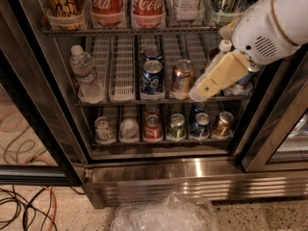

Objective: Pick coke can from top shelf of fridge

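Observation:
Two coke cans, red with white script, stand side by side on the top shelf [144,31] in clear front trays, one on the left [107,4] and one on the right [148,4]; their tops are cut off by the frame edge. The fridge [168,174] stands open, with a stainless base panel. My gripper [201,91], cream-coloured on a white arm [269,23], reaches in from the upper right. It hangs in front of the right part of the middle shelf, below and to the right of the coke cans, and holds nothing that I can see.
A tan can [65,1] stands left of the coke cans. The middle shelf holds a water bottle [84,73], a blue can [152,76] and a copper can [183,76]. Small cans line the bottom shelf. A crumpled plastic bag [166,215] and cables [24,206] lie on the floor.

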Robot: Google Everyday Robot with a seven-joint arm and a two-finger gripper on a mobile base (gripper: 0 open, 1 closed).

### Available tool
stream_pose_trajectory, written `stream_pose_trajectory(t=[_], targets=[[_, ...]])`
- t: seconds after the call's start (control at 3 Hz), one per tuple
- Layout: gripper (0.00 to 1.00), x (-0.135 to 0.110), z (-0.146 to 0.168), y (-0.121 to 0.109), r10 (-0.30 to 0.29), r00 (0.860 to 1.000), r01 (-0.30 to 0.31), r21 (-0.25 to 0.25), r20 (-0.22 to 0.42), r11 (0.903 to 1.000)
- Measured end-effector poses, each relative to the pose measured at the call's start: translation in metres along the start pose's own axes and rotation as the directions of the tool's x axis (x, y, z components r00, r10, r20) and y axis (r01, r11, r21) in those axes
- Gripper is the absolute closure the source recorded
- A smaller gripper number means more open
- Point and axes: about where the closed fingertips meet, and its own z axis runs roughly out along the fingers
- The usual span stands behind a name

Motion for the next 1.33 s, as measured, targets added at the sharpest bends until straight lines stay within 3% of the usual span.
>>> stream_pose_trajectory(t=[0.33,0.67,1.0,1.33], targets=[[0.00,-0.017,-0.003,-0.009,0.003,0.998,-0.006,0.041,0.058,0.9991],[0.00,-0.017,-0.003,-0.009,0.003,0.998,-0.006,0.041,0.058,0.9991],[0.00,-0.028,0.001,0.000,0.028,0.996,-0.033,0.056,0.087,0.9979],[0.00,-0.057,0.001,0.030,0.081,0.983,-0.098,0.097,0.167,0.9905]])
